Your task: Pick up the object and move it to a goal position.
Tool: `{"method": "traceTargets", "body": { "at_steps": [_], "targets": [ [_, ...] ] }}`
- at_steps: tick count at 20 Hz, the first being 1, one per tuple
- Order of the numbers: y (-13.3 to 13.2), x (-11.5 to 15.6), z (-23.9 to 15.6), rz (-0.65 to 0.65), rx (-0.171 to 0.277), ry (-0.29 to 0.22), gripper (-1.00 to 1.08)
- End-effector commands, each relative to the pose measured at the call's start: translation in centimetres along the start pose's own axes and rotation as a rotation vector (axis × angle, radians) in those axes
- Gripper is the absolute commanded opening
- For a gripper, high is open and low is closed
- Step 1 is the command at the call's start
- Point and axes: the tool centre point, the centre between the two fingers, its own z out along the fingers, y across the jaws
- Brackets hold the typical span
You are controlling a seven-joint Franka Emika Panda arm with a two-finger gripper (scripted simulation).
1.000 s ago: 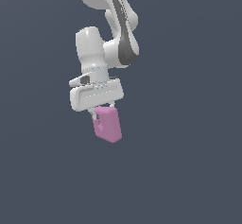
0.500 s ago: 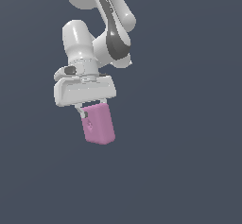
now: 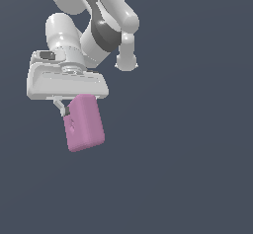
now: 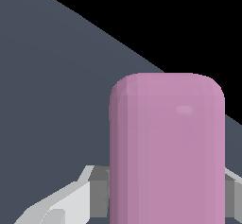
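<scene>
The pink-magenta block (image 3: 85, 123) hangs below the white hand of the arm, tilted a little, in the exterior view's left half. My gripper (image 3: 74, 117) is shut on the block, with one finger (image 3: 61, 106) showing at its upper side and the other hidden behind it. In the wrist view the block (image 4: 166, 152) fills the middle, rounded end pointing away, with grey-white fingers (image 4: 97, 190) pressed against both its sides. The block is held in the air, clear of any surface.
A plain dark grey-blue ground (image 3: 188, 169) lies behind everything. The white arm links (image 3: 99, 16) rise above the hand. In the wrist view a black area (image 4: 189, 20) lies beyond the grey ground's edge.
The arm has carried the block toward the exterior view's left and slightly up. The block stays gripped and its tilt has changed a little.
</scene>
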Motion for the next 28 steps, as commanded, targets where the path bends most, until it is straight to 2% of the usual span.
{"method": "traceTargets", "body": {
  "at_steps": [1,9,15,22,28],
  "targets": [
    [1.8,0.9,-0.7,-0.013,-0.028,0.056,-1.00],
    [6.4,3.1,-2.8,-0.049,-0.099,0.217,-1.00],
    [8.6,4.2,-4.1,-0.069,-0.132,0.306,-1.00],
    [10.0,5.1,-4.9,-0.083,-0.151,0.369,-1.00],
    [10.2,5.4,-5.1,-0.086,-0.153,0.384,-1.00]
  ]
}}
